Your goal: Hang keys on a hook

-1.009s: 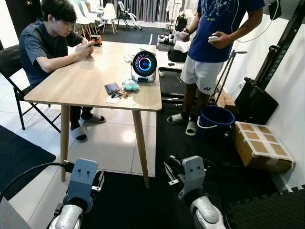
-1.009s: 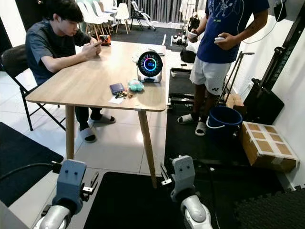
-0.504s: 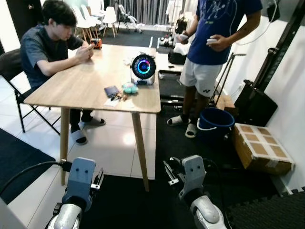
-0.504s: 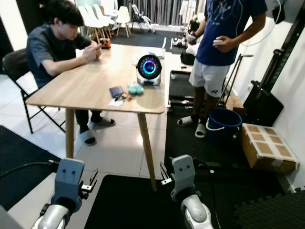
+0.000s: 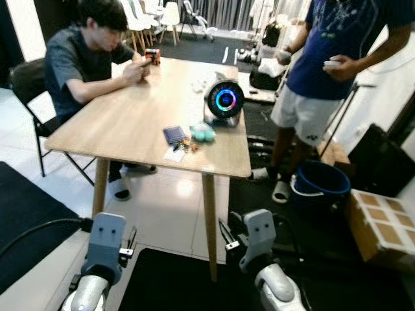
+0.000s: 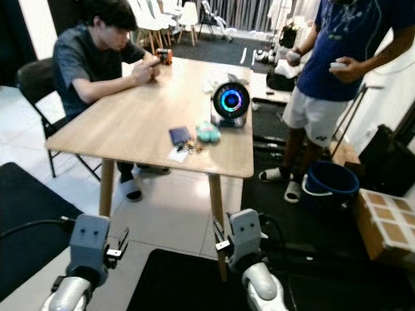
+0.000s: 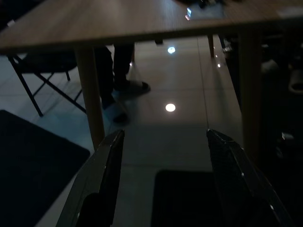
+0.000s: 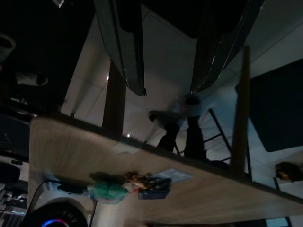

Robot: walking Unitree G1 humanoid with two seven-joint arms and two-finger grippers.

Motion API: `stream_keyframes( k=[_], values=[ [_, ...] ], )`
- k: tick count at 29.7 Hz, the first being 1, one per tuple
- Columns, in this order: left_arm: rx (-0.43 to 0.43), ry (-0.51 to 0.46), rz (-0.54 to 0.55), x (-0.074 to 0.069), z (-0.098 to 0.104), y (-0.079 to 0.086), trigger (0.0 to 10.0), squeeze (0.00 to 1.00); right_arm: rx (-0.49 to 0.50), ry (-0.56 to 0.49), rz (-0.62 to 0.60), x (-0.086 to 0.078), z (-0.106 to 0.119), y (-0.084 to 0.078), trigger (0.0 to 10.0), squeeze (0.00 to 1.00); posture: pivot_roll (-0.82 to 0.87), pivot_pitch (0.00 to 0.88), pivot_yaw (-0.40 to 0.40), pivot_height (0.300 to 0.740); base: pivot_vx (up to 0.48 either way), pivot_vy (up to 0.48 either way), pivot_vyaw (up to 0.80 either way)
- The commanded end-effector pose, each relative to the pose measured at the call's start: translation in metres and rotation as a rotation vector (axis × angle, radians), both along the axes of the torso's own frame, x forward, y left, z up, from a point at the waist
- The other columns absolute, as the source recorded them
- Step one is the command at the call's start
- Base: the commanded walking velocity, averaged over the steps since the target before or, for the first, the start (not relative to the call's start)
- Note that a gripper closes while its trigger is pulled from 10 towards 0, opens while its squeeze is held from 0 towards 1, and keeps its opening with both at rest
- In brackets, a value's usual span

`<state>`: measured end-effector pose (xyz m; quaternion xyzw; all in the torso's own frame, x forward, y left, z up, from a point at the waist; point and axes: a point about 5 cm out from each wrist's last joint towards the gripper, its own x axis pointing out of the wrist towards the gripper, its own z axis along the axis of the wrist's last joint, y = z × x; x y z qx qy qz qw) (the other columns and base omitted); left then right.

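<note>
1. The keys (image 5: 185, 145) lie near the right front edge of the table (image 5: 123, 116), on a white slip of paper (image 5: 174, 154), and nothing holds them.
2. Just beyond the keys sit a dark wallet (image 5: 173, 134) and a teal lump (image 5: 202, 133); the lump is blurred, perhaps a soft toy.
3. Farther back on the table stands a round gadget (image 5: 224, 102) with a glowing ring.
4. The left gripper (image 7: 163, 142) hangs low before the table, its fingers apart and holding nothing.
5. The right gripper (image 8: 168, 87) hangs low near the table's front right leg (image 5: 210, 223), its fingers also apart and bare.
6. A person (image 5: 87, 55) sits at the left side of the table, hands at a small object.
7. Another person (image 5: 327, 61) stands at the far right, beside a blue bucket (image 5: 320, 184) and a cardboard box (image 5: 382, 227).
</note>
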<state>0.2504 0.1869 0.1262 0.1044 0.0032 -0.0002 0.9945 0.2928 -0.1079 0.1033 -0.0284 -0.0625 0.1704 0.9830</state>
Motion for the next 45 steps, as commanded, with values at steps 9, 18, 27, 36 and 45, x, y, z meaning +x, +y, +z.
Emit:
stream_keyframes(
  k=[9, 18, 27, 36, 45],
  values=[
    [-0.006, 0.013, -0.004, -0.0016, -0.0039, -0.0008, 10.0, 0.00, -0.007, 0.008, -0.003, -0.0013, -0.0028, -0.0022, 10.0, 0.00, 0.17, 0.100, -0.048, 0.740, 0.316, 0.000, 0.00],
    [-0.007, 0.011, -0.003, -0.0013, -0.0038, -0.0003, 10.0, 0.00, -0.008, 0.008, -0.004, -0.0013, -0.0030, -0.0022, 10.0, 0.00, 0.17, 0.096, -0.048, 0.740, 0.275, 0.000, 0.00],
    [-0.009, 0.007, -0.006, -0.0003, -0.0033, -0.0011, 10.0, 0.00, -0.009, 0.007, -0.007, -0.0007, -0.0030, -0.0033, 10.0, 0.00, 0.16, 0.092, -0.048, 0.740, 0.255, 0.000, 0.00],
    [-0.014, 0.002, -0.007, 0.0010, -0.0018, -0.0007, 10.0, 0.00, -0.009, 0.008, -0.011, -0.0003, -0.0032, -0.0031, 10.0, 0.00, 0.16, 0.095, -0.044, 0.740, 0.170, 0.000, 0.00],
    [-0.011, -0.008, -0.004, 0.0016, 0.0018, 0.0012, 10.0, 0.00, -0.015, -0.002, -0.016, -0.0007, -0.0020, -0.0033, 10.0, 0.00, 0.16, 0.097, -0.042, 0.740, 0.000, 0.000, 0.00]
  ],
)
